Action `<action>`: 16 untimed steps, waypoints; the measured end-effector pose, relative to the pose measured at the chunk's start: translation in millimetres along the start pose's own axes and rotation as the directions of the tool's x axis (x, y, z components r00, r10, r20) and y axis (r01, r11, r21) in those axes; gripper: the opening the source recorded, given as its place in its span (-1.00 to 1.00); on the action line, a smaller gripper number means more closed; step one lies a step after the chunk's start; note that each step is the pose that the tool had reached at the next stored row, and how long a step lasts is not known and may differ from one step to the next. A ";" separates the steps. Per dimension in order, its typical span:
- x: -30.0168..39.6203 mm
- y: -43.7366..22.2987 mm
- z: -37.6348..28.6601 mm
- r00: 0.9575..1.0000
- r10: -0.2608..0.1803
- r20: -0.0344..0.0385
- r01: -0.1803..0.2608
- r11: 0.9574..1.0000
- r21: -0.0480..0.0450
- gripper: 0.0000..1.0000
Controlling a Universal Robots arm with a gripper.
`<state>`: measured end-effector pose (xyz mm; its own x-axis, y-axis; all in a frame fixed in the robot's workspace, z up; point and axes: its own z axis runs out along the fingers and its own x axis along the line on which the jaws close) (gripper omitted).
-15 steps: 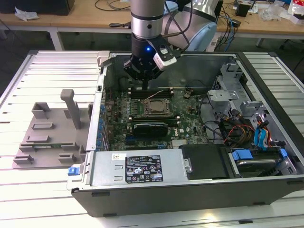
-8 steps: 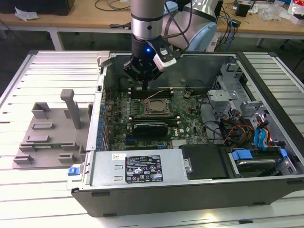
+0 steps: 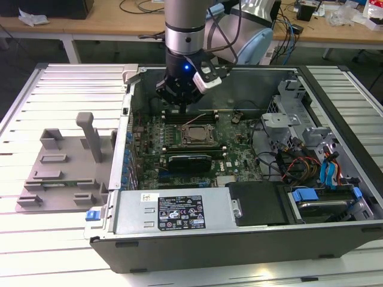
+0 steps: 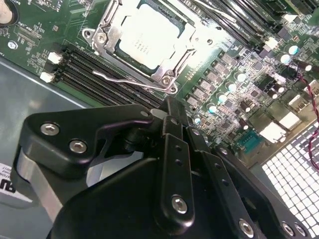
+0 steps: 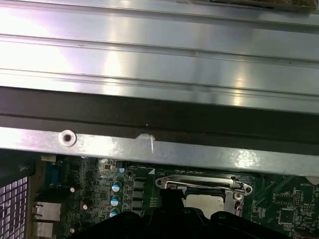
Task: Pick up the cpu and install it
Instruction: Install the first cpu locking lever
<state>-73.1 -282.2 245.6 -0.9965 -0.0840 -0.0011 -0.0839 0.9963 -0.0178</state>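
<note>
Item: cpu (image 4: 149, 37). Silver-topped square chip, lying flat inside the socket frame (image 4: 107, 35) on the motherboard (image 4: 234, 94), just ahead of and below the tool. It looks seated rather than carried, so the placing step appears done; the wire latch lever (image 4: 129, 82) lies beside the frame, on the side toward the tool.

Item: tool (image 4: 167, 112). Black linkage fingers drawn together at the tips with nothing between them. It hangs above the memory slots (image 4: 89, 74), close to the socket but apart from the chip.

Item: computer case (image 3: 239, 239). Lies open-side-up on the slatted surface (image 3: 60, 89), giving the arm access from above. A grey fixture block (image 3: 60, 167) sits on the surface, well away from the tool.
</note>
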 end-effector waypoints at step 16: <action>-13.3 4.2 21.8 1.000 0.000 0.000 0.000 1.000 0.000 -0.79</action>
<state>-60.2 -277.2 223.7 -0.9964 -0.0844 -0.0010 -0.0843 0.9963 -0.0181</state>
